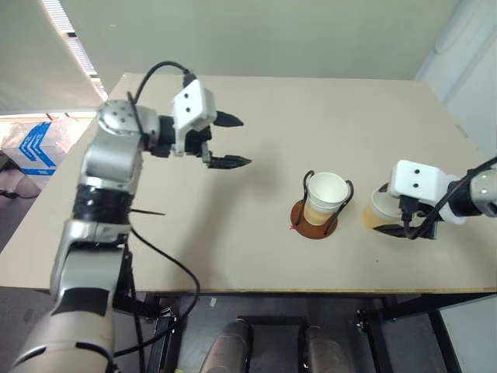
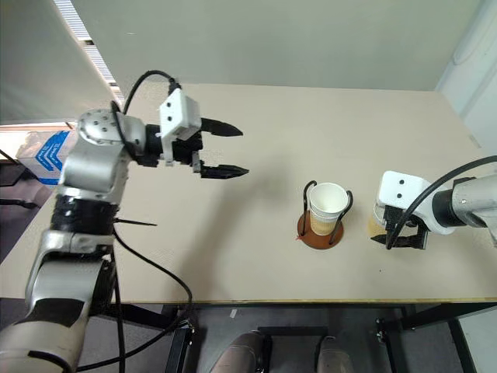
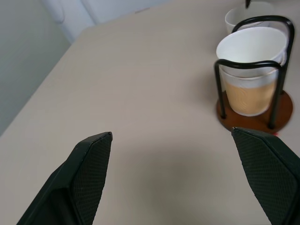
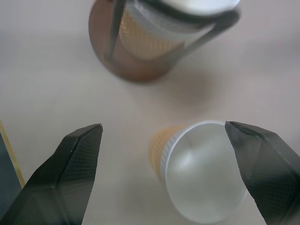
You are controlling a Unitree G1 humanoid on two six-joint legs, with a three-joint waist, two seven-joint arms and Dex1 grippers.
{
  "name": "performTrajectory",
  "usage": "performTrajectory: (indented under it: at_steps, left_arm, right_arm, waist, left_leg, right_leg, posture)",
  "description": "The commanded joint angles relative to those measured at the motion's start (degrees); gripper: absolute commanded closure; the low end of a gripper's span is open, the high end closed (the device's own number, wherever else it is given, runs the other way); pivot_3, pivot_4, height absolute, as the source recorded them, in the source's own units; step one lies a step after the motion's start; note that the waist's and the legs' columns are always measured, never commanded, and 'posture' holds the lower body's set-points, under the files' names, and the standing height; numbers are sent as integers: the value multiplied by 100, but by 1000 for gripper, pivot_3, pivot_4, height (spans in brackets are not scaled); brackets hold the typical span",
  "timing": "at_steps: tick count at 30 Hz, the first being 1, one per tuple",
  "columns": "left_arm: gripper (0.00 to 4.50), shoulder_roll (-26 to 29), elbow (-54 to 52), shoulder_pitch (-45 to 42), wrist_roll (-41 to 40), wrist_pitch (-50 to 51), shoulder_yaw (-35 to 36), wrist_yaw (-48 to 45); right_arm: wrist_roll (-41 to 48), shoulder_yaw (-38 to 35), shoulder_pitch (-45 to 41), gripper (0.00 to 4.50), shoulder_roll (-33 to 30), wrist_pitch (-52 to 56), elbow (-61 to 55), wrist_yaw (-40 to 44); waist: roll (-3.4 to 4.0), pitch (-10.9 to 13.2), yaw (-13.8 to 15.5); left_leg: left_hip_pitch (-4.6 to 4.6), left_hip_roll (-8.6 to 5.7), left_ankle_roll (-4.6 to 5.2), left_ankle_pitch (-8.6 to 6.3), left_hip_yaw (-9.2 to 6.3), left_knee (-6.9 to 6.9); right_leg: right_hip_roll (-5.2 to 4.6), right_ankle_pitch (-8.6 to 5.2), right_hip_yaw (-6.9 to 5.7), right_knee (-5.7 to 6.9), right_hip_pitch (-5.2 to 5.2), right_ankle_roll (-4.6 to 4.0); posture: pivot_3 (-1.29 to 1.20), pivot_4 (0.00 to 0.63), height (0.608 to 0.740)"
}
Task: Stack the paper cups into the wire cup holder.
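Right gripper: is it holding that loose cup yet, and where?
No. The right gripper is open, its fingers apart on either side of the loose cup without touching it. Nothing is held.

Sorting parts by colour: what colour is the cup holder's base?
Reddish-brown, the wire cup holder shows it best in the left wrist view.

A beige table (image 1: 233,225) carries the wire cup holder (image 1: 314,220) and a loose paper cup (image 4: 197,176).

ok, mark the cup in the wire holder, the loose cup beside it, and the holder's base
tan-yellow paper cup in the holder (image 1: 326,189), left eye view, on its white inside.
loose tan-yellow paper cup (image 4: 202,174), right wrist view, on its white inside.
reddish-brown disc base of the black wire cup holder (image 3: 282,111), left wrist view, on the bare disc.
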Motion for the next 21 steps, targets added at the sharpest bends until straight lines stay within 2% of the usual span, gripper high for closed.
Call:
performTrajectory:
  at_steps: [1,11,14,21]
  left_arm:
    - [33,299,-391,142,-41,227,247,310]
    - [33,473,-704,372,-145,361,216,627]
    - [33,497,-745,393,-123,334,183,655]
    - [33,576,-834,465,-121,345,156,668]
  right_arm:
    - [-567,236,-289,68,173,-232,369,190]
    - [-1423,529,-465,68,615,-747,1167,615]
    - [-1618,608,-535,623,820,-850,1297,694]
    - [-1916,667,-599,3057,1172,-989,1490,814]
  waist:
    - [0,0,-13]
    - [0,1,-61]
    - [-1,1,-79]
    - [-1,1,-85]
  left_leg:
    - [14,4,-1,0,1,-3]
    - [66,3,38,-15,-8,-28]
    - [77,3,31,6,-10,-52]
    - [76,2,12,30,-31,-94]
  right_leg:
    - [1,1,1,-1,9,-8]
    - [8,11,5,0,46,-91]
    - [8,21,6,-3,49,-104]
    - [8,20,-6,-4,36,-114]
  posture:
    - [0,150,740]
    - [0,150,740]
    - [0,150,740]
    - [0,150,740]
